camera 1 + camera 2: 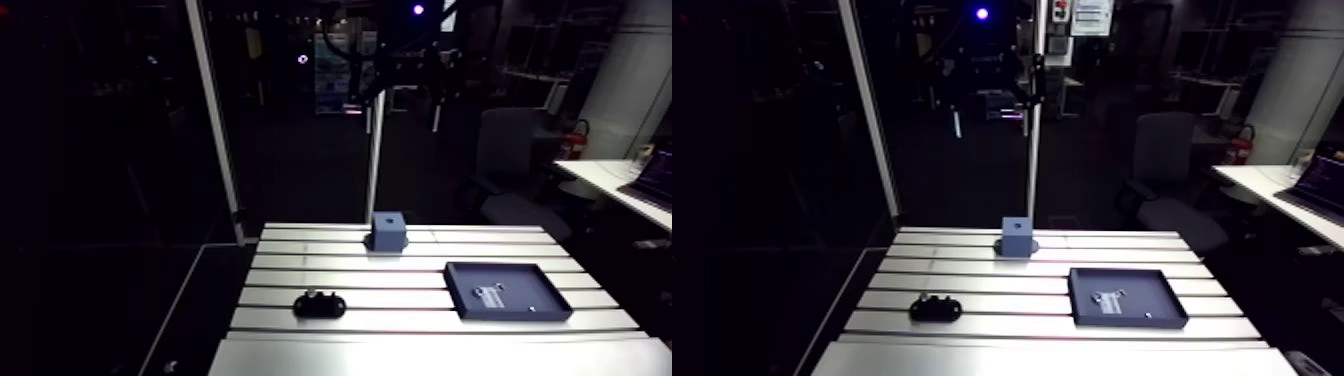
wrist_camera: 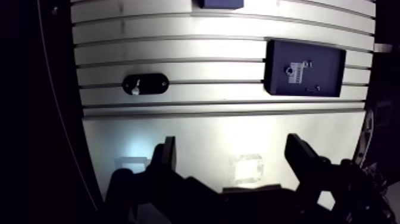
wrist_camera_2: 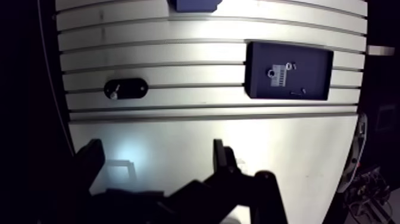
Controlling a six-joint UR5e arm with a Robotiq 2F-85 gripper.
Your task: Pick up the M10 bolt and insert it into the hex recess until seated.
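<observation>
One slotted aluminium table (image 1: 420,345) is filling the lower arm view; above it the black two-finger gripper (image 2: 231,143) is hanging with jaws wide apart, empty. A dark square tray (image 1: 535,290) is sitting lower right, a blue cube (image 1: 388,232) centre, a black oval holder (image 1: 320,305) lower left, cradling the silvery bolt (image 2: 136,89).

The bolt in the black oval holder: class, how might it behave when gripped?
The bolt looks small and shiny, so it is probably rigid and slippery. Its black oval holder likely keeps it from rolling until lifted.
</observation>
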